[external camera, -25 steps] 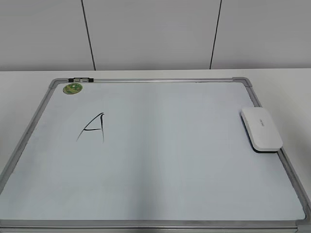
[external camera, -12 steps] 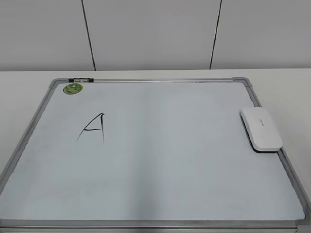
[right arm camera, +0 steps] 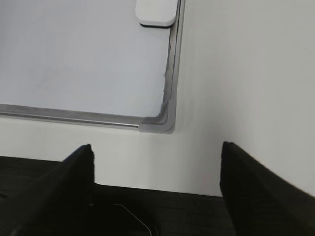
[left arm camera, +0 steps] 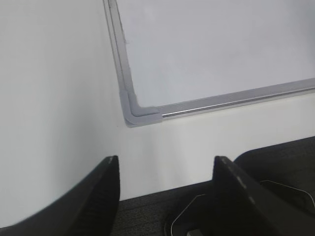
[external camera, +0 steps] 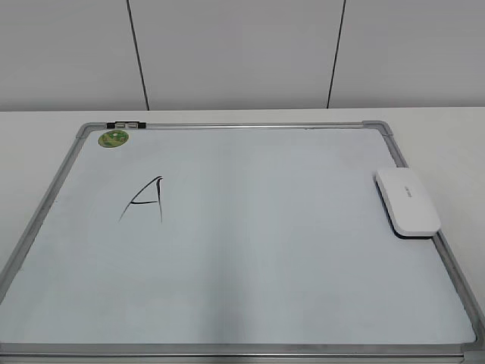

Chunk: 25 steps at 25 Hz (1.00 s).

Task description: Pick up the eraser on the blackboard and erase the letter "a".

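The exterior view takes in the whole blackboard (external camera: 250, 258), a white board in a thin grey frame lying flat on a white table (external camera: 38, 136). It shows neither arm. A large angular letter (external camera: 144, 200) in black marker sits on the board's left half, and a round green sticker (external camera: 114, 138) sits in the far left corner beside a small dark clip (external camera: 125, 123) on the frame. No small lowercase "a" can be made out in any view.

The eraser (external camera: 408, 202) lies at the board's right edge, well apart from the letter, with its right side overlapping the frame. Its long axis runs roughly along that edge, from the near side of the board toward the far side, with the far end leaning slightly left.

The left wrist view shows only the board's near left corner (left arm camera: 140, 114) and bare table. The left gripper (left arm camera: 165, 169) hangs above the table short of that corner, its black fingers (left arm camera: 101, 189) spread wide with nothing between them.

The right wrist view shows the near right corner (right arm camera: 160, 125), and at the top of that picture one end of the eraser (right arm camera: 156, 12) lies against the frame. The right gripper (right arm camera: 155, 157) is also spread wide and empty, well short of the eraser.
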Each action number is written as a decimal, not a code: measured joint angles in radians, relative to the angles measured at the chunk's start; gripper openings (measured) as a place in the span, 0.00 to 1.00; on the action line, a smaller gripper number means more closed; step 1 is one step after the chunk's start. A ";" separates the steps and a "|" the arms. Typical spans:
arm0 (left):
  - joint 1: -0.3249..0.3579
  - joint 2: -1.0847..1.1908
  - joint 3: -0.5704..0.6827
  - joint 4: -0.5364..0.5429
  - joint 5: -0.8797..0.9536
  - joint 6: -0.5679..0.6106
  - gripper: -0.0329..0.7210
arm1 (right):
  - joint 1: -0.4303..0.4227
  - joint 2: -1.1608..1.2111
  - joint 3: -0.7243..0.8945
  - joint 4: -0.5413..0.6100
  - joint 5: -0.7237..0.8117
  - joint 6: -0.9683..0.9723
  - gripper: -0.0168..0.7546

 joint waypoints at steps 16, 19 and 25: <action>0.000 0.000 0.029 0.079 -0.041 -0.003 0.62 | 0.000 -0.029 0.156 -0.045 -0.041 0.002 0.78; 0.000 0.000 0.029 0.079 -0.041 -0.003 0.62 | 0.000 -0.029 0.156 -0.045 -0.041 0.004 0.78; 0.000 0.000 0.029 0.079 -0.041 -0.005 0.62 | 0.000 -0.029 0.156 -0.045 -0.040 0.004 0.78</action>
